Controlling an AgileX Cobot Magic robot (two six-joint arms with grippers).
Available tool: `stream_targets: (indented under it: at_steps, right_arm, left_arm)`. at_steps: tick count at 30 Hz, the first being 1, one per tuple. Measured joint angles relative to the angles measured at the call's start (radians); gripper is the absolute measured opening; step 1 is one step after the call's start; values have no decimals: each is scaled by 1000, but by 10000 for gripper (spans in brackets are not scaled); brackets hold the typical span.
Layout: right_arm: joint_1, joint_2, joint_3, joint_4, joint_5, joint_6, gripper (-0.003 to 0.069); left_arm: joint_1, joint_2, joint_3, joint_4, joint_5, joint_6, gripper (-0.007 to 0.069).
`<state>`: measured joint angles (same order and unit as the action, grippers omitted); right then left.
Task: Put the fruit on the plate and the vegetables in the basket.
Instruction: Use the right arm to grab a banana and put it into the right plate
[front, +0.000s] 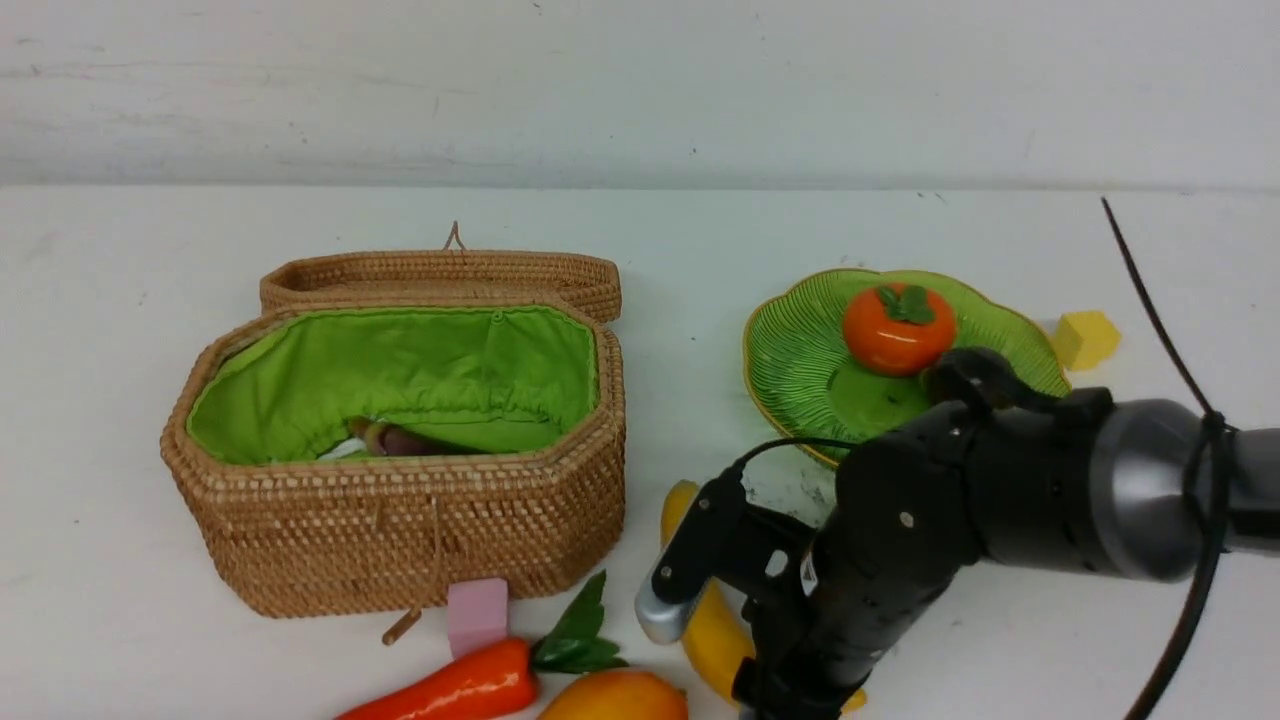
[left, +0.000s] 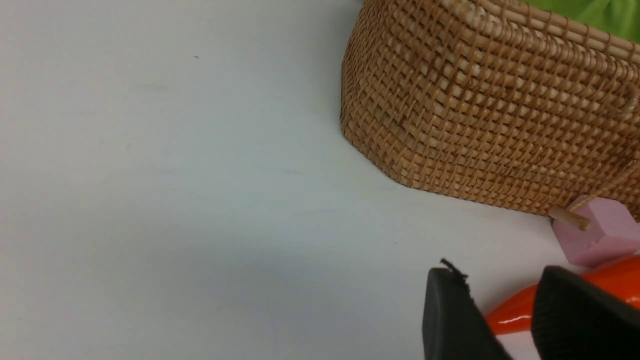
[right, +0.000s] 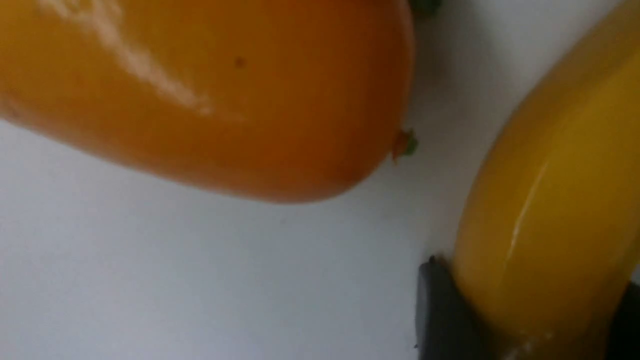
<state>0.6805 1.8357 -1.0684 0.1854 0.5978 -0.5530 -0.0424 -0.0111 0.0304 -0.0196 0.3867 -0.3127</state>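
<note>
Basket (front: 400, 540): tan woven rattan w/ bright green cloth lining, dark purple eggplant (front: 415, 440) inside; plate (front: 800, 370) glossy green, ribbed, thin yellow rim. Persimmon (front: 895, 335) orange w/ green leaf cap, banana (front: 715, 630) yellow, mango (front: 615, 698) yellow-orange (glossy, white highlights), carrot (front: 460, 690) orange-red w/ dark green leaves. Also pink cube (front: 477, 612), yellow cube (front: 1087, 338); worktop (front: 100, 300) plain white.

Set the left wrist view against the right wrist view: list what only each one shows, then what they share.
Only the left wrist view: the woven basket with a strip of its green lining, a pink cube beside it, and the carrot lying past the open left fingers. Only the right wrist view: the mango, and the banana between the right fingers. Both: the white table.
</note>
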Motion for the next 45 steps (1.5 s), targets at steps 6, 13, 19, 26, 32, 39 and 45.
stream_targets:
  at_steps: [6,13,19,26,32,39,45]
  right_arm:
    - [-15,-81,-15,-2,64,67,317]
    - [-149,-176,-216,-2,20,309,317]
    - [-250,-29,-384,1,26,354,317]
    - [-292,193,-581,1,185,270,317]
    - [-295,310,-732,-57,209,395,317]
    - [-295,315,-762,-95,224,472,317]
    - [-295,315,-762,-95,237,472,409]
  left_arm:
    - [0,0,0,0,0,0,239]
    - [0,0,0,0,0,0,239]
    - [0,0,0,0,0,0,239]
    - [0,0,0,0,0,0,239]
    - [0,0,0,0,0,0,239]
    - [0,0,0,0,0,0,239]
    - [0,0,0,0,0,0,239]
